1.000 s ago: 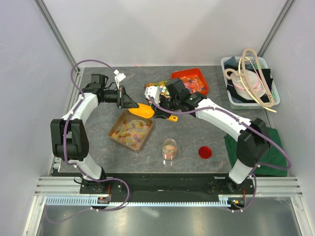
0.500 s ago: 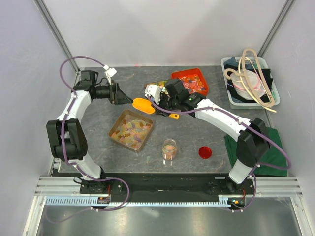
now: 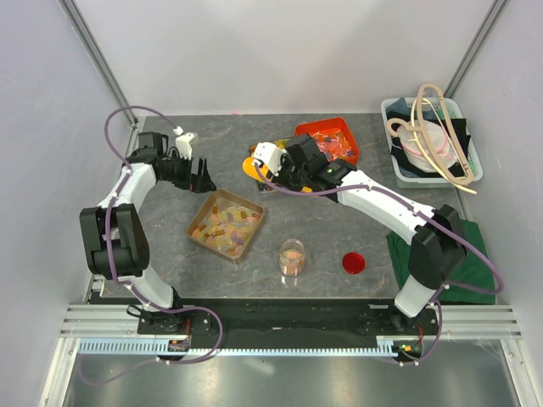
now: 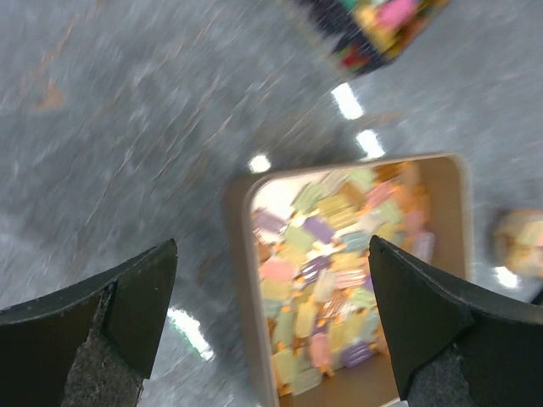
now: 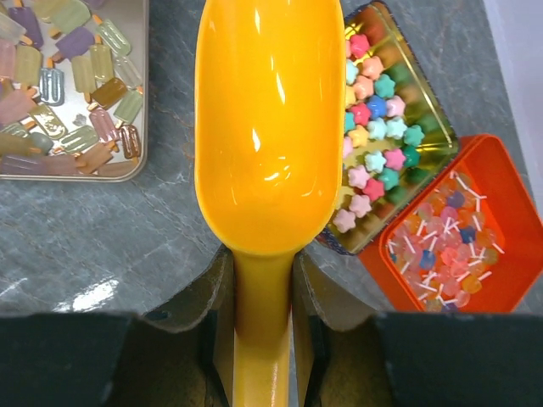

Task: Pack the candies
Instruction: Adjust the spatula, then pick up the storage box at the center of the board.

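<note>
Left gripper [image 3: 204, 175] gapes wide, empty; pastel translucent candies [image 3: 224, 225] at its five o'clock. Right gripper [image 5: 263, 292] clamps yellow plastic scoop [image 5: 267, 127] handle.

The candies [image 3: 224, 225] were small, flat, translucent pastel pieces, lying loosely mixed inside a shallow tray [image 3: 238, 200], left of the tabletop's [image 3: 331, 225] middle.

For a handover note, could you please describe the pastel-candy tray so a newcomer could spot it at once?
On the grey table, look left of centre. The tan tray lies there, left of a small jar. Unlike the red tray and gold tin farther back, it holds flat, pale pastel candies.
</note>
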`<action>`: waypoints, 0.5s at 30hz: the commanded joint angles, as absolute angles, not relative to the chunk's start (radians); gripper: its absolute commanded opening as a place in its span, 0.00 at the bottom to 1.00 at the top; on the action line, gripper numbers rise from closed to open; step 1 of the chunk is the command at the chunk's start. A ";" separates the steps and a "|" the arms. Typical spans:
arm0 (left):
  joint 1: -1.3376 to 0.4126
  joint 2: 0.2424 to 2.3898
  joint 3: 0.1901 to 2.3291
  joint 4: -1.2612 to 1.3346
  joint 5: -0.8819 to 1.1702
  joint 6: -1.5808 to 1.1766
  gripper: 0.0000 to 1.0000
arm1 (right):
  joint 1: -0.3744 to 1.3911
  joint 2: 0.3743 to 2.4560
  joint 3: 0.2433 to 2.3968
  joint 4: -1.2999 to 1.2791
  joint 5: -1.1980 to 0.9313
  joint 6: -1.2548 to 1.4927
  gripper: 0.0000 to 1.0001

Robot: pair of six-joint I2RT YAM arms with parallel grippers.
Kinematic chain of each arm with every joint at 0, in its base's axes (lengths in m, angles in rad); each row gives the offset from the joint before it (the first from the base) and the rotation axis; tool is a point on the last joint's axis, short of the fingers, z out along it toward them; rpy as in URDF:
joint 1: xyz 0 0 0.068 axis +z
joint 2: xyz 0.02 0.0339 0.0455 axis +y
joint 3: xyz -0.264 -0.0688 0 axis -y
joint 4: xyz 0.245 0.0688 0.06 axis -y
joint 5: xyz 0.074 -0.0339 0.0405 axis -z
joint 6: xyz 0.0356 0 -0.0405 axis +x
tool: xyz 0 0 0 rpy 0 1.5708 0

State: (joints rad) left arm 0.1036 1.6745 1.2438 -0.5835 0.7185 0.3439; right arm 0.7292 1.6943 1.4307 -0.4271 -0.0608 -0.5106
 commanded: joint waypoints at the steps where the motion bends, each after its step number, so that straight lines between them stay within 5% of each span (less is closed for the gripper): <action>1: 0.066 1.628 1.158 -0.497 0.488 0.428 0.99 | 0.729 1.623 1.486 -0.420 0.018 -0.549 0.00; 15: 0.029 1.531 0.974 -0.443 0.282 0.509 0.69 | 0.727 1.600 1.473 -0.426 0.026 -0.561 0.00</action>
